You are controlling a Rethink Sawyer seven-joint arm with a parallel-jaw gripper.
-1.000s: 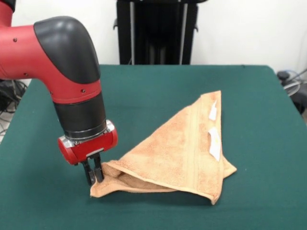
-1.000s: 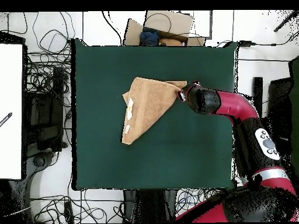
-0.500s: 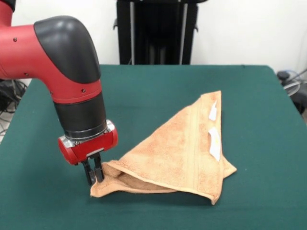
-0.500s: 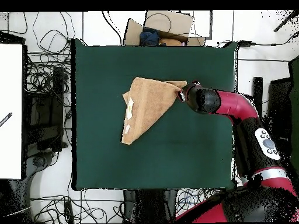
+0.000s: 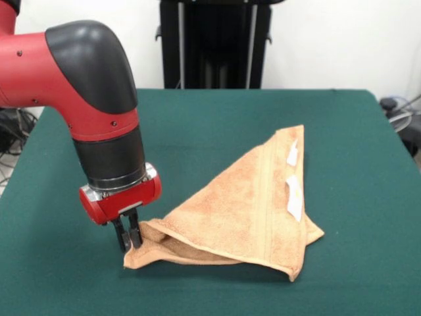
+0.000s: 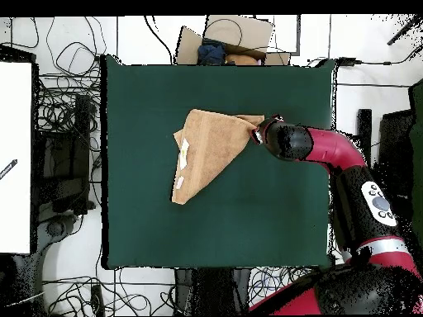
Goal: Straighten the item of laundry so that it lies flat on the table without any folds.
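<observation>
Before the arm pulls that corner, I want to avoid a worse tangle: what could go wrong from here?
The claw looks pinched on the very tip of the folded towel, so that corner may slip out on a pull. It may have caught both layers there, so pulling could drag the whole triangle across the table instead of opening the fold. The fingertips sit low, close to the green cloth, and might snag it.

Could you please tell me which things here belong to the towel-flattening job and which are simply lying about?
Belong to the job:
- towel, folded into a triangle
- table
- gripper, shut on the towel's corner

Lying about:
- cables on the floor
- cardboard beyond the table's edge
- white board beside the table
</observation>
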